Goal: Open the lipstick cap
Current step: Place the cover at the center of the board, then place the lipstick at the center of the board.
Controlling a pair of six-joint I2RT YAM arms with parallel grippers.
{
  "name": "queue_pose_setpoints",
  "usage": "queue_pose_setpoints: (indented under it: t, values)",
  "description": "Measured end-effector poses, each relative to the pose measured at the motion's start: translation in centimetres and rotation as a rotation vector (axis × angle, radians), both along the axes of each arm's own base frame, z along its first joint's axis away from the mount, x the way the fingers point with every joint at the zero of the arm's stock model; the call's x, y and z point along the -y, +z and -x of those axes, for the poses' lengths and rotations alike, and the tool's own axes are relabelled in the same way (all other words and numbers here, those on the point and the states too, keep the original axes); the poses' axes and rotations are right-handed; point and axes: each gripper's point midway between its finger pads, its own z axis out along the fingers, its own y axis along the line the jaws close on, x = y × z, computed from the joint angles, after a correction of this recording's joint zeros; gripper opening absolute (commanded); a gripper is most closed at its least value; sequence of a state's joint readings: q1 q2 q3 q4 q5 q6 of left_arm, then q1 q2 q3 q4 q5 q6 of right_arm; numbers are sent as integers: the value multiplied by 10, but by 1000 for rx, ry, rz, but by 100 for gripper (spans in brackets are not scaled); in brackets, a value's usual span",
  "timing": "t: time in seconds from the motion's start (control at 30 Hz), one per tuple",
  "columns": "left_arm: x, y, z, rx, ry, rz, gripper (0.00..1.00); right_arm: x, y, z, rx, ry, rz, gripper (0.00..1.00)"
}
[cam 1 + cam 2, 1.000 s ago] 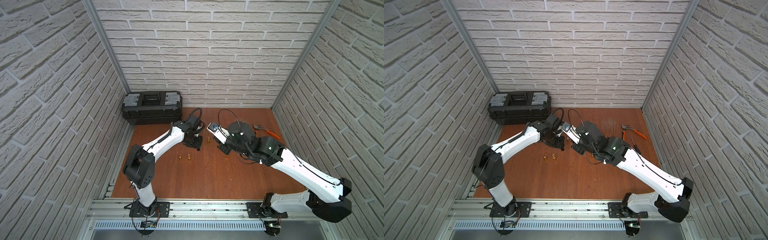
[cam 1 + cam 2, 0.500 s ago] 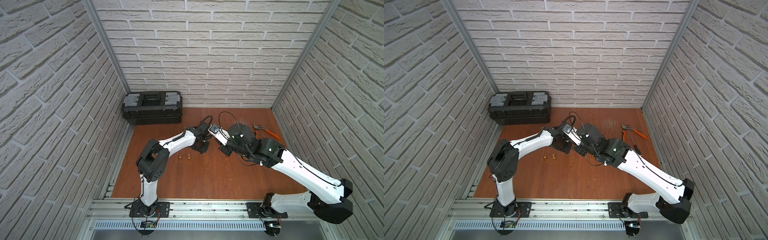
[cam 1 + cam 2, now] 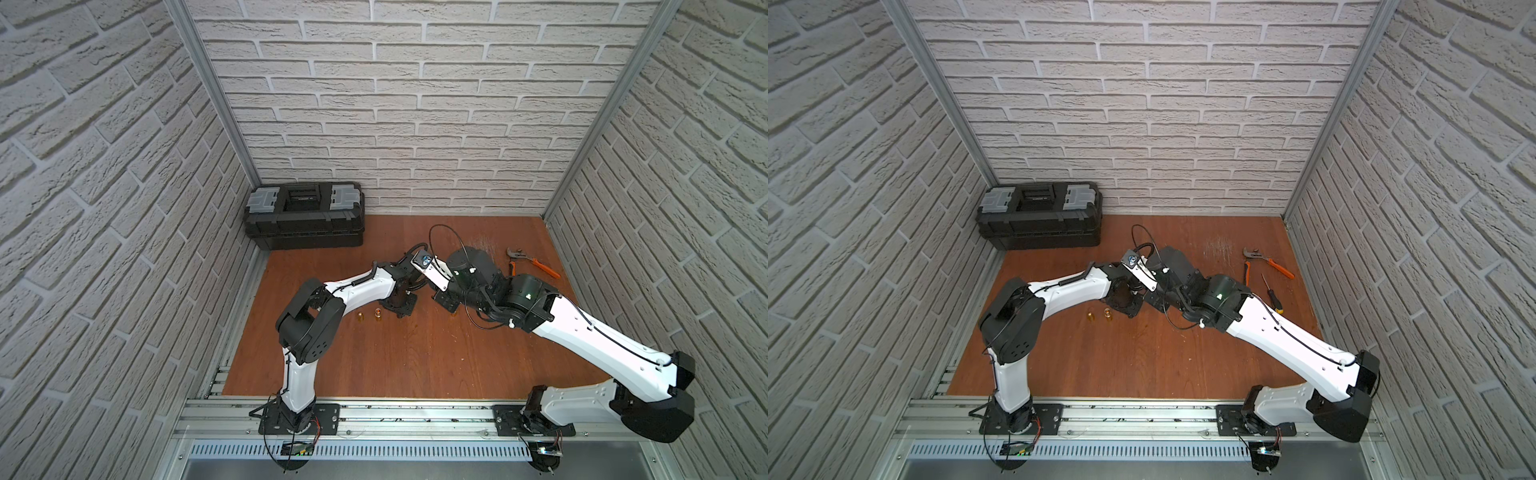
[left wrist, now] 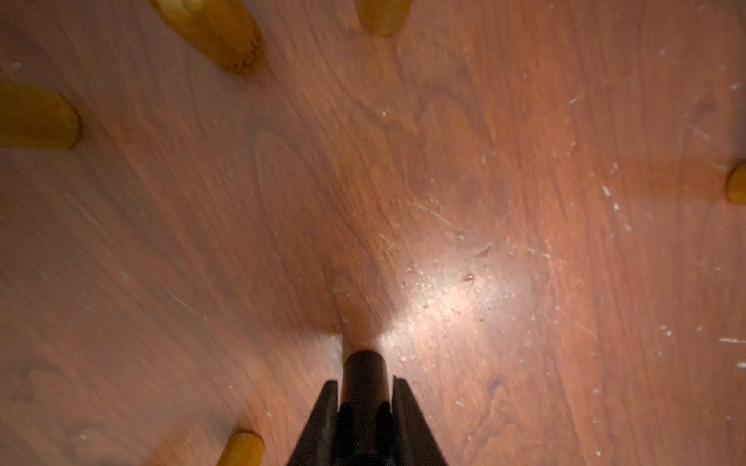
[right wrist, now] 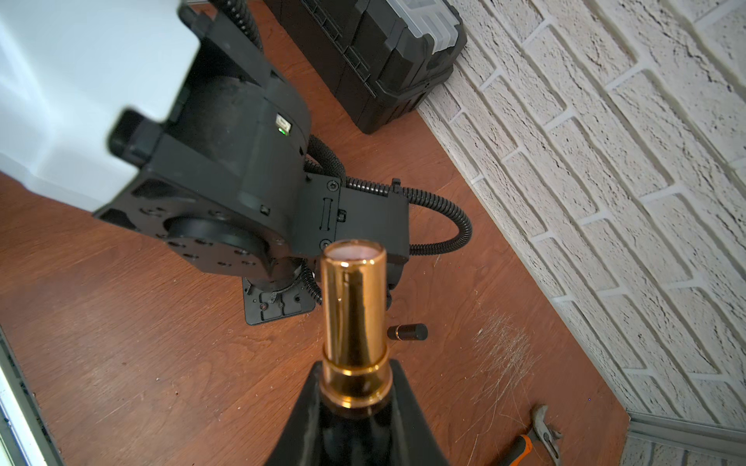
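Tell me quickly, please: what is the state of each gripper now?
Left gripper: closed on a black cylindrical piece, likely the cap.
Right gripper: closed on the shiny gold metal lipstick tube.

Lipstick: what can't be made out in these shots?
Lipstick base: right wrist view, buried in the right hand.
Black tube in the left hand: left wrist view, only its tip shows.
Amber pieces: left wrist view, blurred, some cut by the edges.
Both grips: in both top views, hidden under the arms.
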State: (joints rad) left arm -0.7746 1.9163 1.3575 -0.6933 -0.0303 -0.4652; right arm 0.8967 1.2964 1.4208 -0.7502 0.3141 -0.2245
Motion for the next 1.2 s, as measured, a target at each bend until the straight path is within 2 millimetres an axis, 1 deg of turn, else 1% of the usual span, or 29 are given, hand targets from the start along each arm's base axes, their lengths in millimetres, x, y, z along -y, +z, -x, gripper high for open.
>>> queue_pose_setpoints:
  t: [0.1, 0.17, 0.23, 0.33, 0.47, 0.57, 0.67, 0.8, 0.83, 0.93, 1.0, 1.07, 1.2]
  values:
    - [0, 0, 1, 10, 0, -3, 14, -1, -1, 0, -3, 0, 3, 5]
    - [1, 0, 1, 12, 2, -3, 22, -1, -2, -1, -4, 0, 4, 5]
    - [1, 0, 1, 14, 4, -3, 33, -1, -2, -1, -4, 0, 5, 5]
    - [1, -1, 2, 12, 7, -5, 41, -1, -2, -1, -4, 0, 4, 5]
    - [1, 1, 2, 11, 10, -5, 45, -1, -2, -1, -5, -2, 3, 5]
    - [0, 10, 1, 12, 15, 13, 49, -1, -3, -1, -6, -2, 4, 5]
    - [1, 34, -4, 25, 26, 60, 52, -1, -6, -1, -8, -3, 5, 5]
    - [-1, 84, -18, 72, 57, 178, 55, 0, -11, 0, -12, -4, 4, 5]
    - [-3, 98, -21, 82, 71, 218, 57, -1, -11, 0, -12, -4, 4, 5]
    - [-14, 131, -28, 89, 108, 329, 61, -3, -9, -1, -7, -3, -10, 5]
    - [-25, 147, -32, 74, 144, 406, 61, -5, -8, -2, -4, -3, -22, 5]
    - [-41, 160, -37, 55, 202, 502, 61, -9, -9, -3, -8, 0, -40, 5]
    - [-85, 172, -44, 9, 345, 649, 61, -22, -20, -8, -30, 11, -47, 5]
